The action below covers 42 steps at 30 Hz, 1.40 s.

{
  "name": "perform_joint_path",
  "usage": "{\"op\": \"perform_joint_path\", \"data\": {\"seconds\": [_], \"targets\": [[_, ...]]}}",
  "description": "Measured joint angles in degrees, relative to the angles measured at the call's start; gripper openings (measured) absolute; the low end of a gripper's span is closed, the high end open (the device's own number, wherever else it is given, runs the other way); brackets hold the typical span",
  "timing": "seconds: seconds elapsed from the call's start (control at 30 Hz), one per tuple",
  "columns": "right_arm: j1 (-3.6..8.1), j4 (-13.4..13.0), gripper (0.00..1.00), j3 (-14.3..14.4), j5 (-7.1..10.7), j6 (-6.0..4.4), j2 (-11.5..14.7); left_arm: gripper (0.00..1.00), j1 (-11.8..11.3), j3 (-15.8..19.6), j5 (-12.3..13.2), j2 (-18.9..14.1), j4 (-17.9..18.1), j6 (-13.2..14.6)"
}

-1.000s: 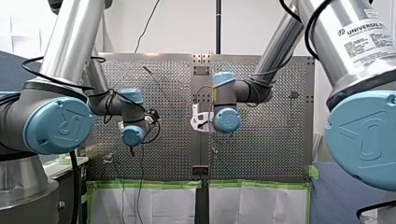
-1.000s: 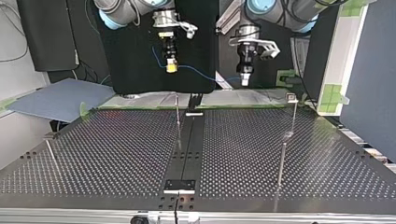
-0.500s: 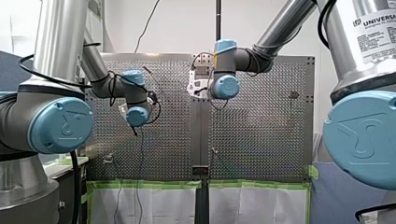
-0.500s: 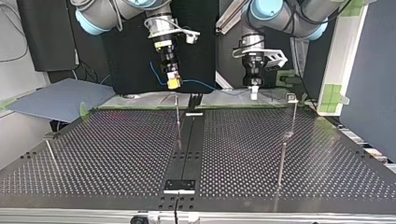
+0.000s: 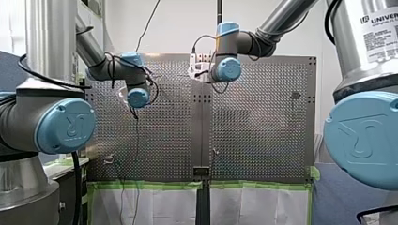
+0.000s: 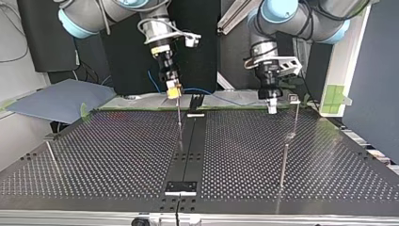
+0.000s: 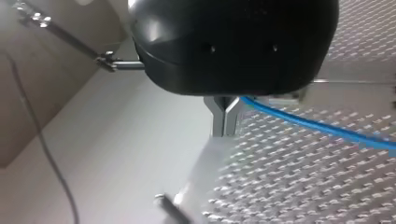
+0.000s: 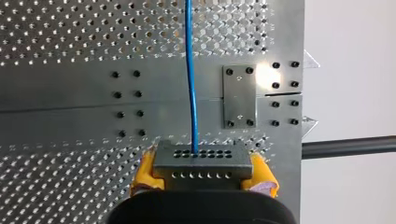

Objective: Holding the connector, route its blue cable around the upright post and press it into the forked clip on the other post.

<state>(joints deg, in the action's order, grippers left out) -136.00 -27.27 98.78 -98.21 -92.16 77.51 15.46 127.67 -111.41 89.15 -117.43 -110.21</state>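
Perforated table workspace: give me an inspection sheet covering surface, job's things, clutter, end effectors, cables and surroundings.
Surface: perforated table with a dark centre strip.
Job's things: connector between yellow pads; thin upright post near centre; post with a top fitting at the top view's right.
Clutter: nothing seen.
End effectors: my right end effector shut on the connector, high above the table; my left end effector shut on the blue cable.
Cables: blue cable strung between both end effectors, not in the fitting.
Surroundings: green tape, grey-blue mat.
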Motion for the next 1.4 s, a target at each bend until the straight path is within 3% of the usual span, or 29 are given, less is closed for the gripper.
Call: {"op": "perform_joint_path", "data": {"seconds": [0.27, 0.53, 0.73, 1.03, 1.4], "targets": [[0.43, 0.9, 0.0, -2.9, 2.18, -0.06, -0.8, 0.0, -1.7, -3.6, -0.9, -3.6, -4.6, -0.8], [0.03, 3.5, 0.0, -7.4, 5.65, 0.31, -4.6, 0.0, -3.6, -6.9, -0.8, -5.4, -9.5, -0.7], [-0.29, 5.3, 0.0, -11.0, 8.63, 0.02, -7.1, 0.0, -4.9, -9.3, -0.8, -5.6, -13.2, -0.5], [-0.3, 8.4, 0.0, -16.7, 10.78, -0.66, -7.6, 0.0, -6.8, -13.2, 0.3, -5.6, -18.3, -0.2], [-0.26, 9.5, 0.0, -22.9, 13.44, -1.28, -8.3, 0.0, -9.5, -17.5, 3.1, -5.6, -24.1, -0.8]]}}
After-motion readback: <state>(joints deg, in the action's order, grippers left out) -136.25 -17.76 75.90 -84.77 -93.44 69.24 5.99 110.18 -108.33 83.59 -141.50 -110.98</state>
